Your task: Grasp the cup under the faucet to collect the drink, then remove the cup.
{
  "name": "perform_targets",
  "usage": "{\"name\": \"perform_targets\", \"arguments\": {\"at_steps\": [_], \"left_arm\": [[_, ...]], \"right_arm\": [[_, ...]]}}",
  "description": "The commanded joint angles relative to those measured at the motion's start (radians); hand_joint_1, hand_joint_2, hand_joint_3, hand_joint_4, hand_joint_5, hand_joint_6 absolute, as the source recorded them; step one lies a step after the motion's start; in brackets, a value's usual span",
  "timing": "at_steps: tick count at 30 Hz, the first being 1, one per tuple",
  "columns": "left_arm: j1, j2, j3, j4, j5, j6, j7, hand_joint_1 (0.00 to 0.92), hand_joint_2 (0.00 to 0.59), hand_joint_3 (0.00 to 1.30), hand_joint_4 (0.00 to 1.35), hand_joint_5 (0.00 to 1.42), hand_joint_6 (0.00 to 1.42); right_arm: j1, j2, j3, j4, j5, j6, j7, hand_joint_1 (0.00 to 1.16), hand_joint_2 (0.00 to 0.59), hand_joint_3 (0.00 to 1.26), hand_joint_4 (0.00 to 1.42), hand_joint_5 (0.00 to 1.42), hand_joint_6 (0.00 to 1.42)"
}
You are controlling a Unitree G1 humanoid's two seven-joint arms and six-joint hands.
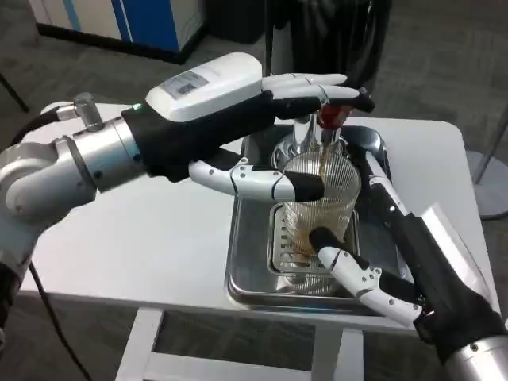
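Observation:
A clear ribbed cup (329,202) is held above the grate of a metal drip tray (244,278), right under the chrome faucet (305,133). A thin brown stream (321,161) runs into it, and a little brown drink (304,248) lies at its bottom. My right hand (394,266) holds the cup, its thumb across the near lower side and its fingers along the far right side. My left hand (226,103) reaches in from the left. Its straight fingers rest on top of the red tap lever (332,117), and its thumb lies across the front of the cup's upper part.
The tray sits on a white table (159,238) whose front edge is close to me. A black machine body (333,32) rises behind the faucet. A metal post base (492,171) stands on the floor to the right.

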Motion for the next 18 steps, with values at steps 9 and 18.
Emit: {"name": "perform_targets", "arguments": {"at_steps": [9,18], "left_arm": [[0.024,0.013,-0.058,0.009,0.083,-0.004,-0.037,0.000,0.174,0.18,0.09,0.10,0.37],[0.021,0.014,-0.062,0.011,0.087,-0.007,-0.036,0.000,0.174,0.18,0.09,0.10,0.37]], "right_arm": [[-0.020,0.004,0.008,0.013,-0.008,0.009,-0.015,0.45,0.341,0.00,0.00,0.00,0.00],[-0.057,0.006,0.019,0.037,-0.018,0.018,-0.024,0.45,0.338,0.00,0.00,0.00,0.00]]}}
